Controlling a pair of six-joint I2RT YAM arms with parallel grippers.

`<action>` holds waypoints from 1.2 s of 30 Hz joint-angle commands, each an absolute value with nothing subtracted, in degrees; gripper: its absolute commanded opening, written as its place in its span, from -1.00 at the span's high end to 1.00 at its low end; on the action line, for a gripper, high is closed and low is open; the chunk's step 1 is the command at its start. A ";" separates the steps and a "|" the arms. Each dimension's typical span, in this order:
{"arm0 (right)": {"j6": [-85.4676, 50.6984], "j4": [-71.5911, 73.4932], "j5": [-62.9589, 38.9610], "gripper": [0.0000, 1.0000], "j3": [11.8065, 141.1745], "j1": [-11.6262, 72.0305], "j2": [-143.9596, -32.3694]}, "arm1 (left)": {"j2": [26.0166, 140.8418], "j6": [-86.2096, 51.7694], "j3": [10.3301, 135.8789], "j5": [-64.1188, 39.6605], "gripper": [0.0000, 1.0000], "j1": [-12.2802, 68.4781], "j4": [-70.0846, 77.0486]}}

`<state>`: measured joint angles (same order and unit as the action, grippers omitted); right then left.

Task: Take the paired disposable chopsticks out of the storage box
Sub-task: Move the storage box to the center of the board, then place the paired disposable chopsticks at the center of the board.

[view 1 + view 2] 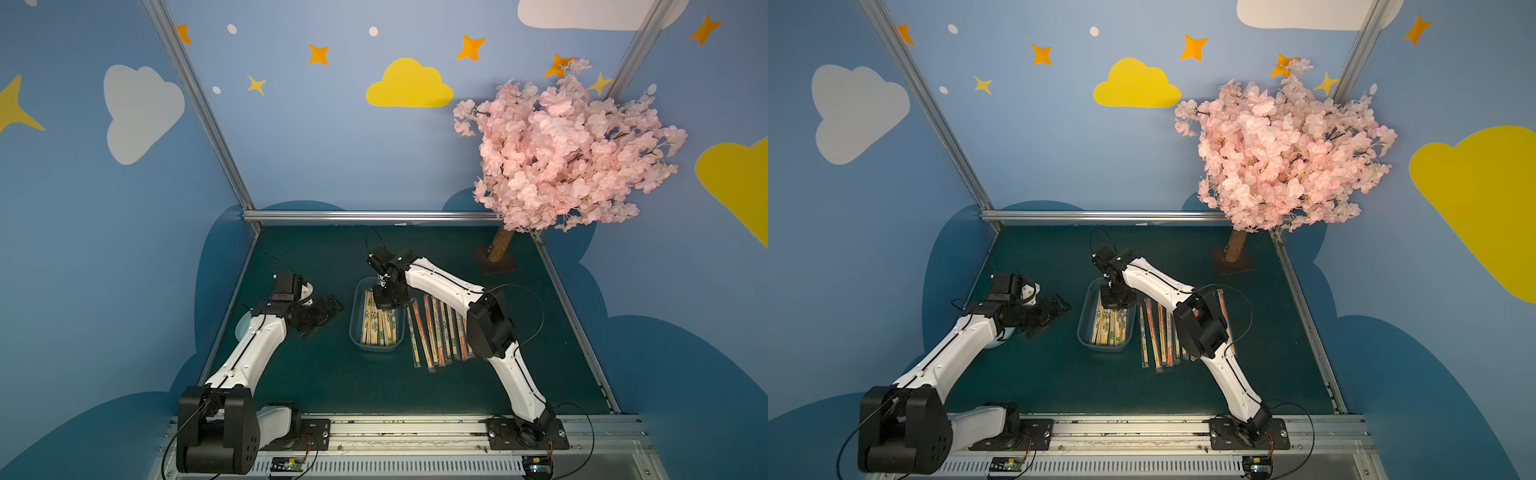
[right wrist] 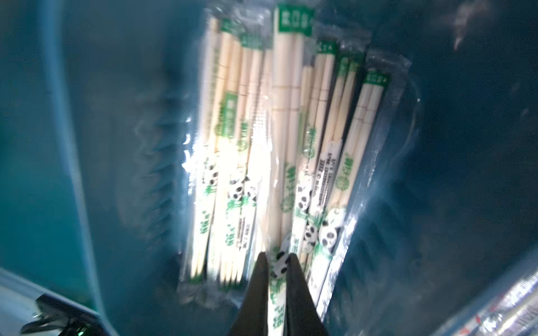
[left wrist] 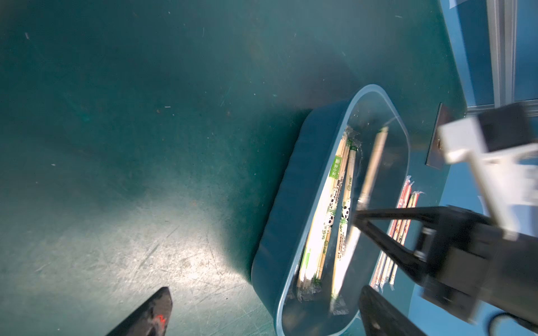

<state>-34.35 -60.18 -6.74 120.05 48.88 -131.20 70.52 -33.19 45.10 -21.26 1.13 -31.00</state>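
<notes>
- The right gripper (image 2: 278,257) reaches down into the far end of the storage box (image 1: 354,328). Its jaws are pinched almost together on 1 panda-printed pair (image 2: 276,293) in a clear sleeve.
- In the left wrist view that pair shows only as a blurred pale stick running past the black fingertips, over the other pairs. How far it is off them I cannot tell.
- The rest of the paired disposable chopsticks (image 1: 376,328) lie lengthwise in the box, packed side by side and partly overlapping. Their sleeves carry green labels and small pandas.
- The box sits near the middle of the green mat (image 1: 311,374), its long side running away from the robot.
- A row of sleeved pairs (image 1: 432,332) with orange and black print lies on the mat just right of the box, parallel to it. The right arm (image 1: 490,320) hides part of the row.
- The left gripper (image 1: 324,316) hangs over the mat left of the box, apart from it. Its jaws are spread wide and hold nothing.
- A pink blossom tree (image 1: 569,145) stands in the far right corner, well apart from the box.
</notes>
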 commanded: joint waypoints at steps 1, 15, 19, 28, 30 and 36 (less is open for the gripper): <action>-35.15 -57.81 -9.61 1.00 119.07 48.23 -126.72 | 69.78 -32.52 44.54 -22.28 -1.00 0.85 -31.14; -38.13 -31.75 -28.57 1.00 94.37 41.17 -111.59 | 69.65 -31.65 45.45 -22.76 -1.00 0.80 -31.73; -35.60 -31.07 -29.74 1.00 91.01 40.17 -108.63 | 69.80 -31.79 45.61 -23.08 -1.00 0.80 -31.66; -35.01 -39.06 -17.37 1.00 85.85 38.68 -103.71 | 69.37 -32.12 45.45 -23.10 -1.00 0.87 -31.55; -34.28 -41.11 -14.61 1.00 84.09 38.41 -102.49 | 69.43 -32.06 45.49 -23.00 -1.00 0.91 -31.60; -31.46 -45.83 -8.51 1.00 81.70 39.12 -101.59 | 69.87 -32.21 45.46 -23.20 -1.00 0.82 -31.49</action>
